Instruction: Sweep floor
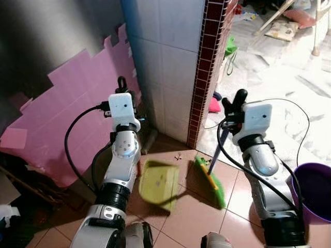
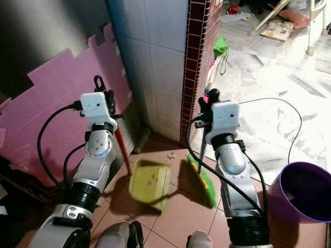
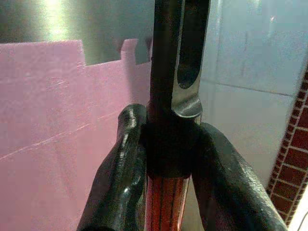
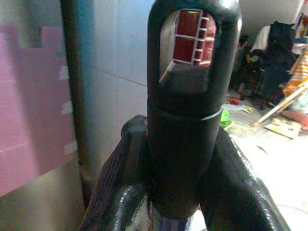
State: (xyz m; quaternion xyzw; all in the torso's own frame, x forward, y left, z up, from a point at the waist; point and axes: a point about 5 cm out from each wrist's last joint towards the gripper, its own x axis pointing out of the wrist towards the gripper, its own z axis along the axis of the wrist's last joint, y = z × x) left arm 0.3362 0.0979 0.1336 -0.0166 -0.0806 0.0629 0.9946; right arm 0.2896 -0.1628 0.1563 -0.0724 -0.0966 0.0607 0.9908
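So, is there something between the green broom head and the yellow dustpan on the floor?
Nothing visible. Bare floor tile lies between the broom head and the dustpan. The small debris lies beyond that gap, nearer the brick corner.

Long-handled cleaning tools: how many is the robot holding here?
2. The dustpan hangs from the left pincer by its red handle; the green broom is in the right pincer, bristles on the floor tiles.
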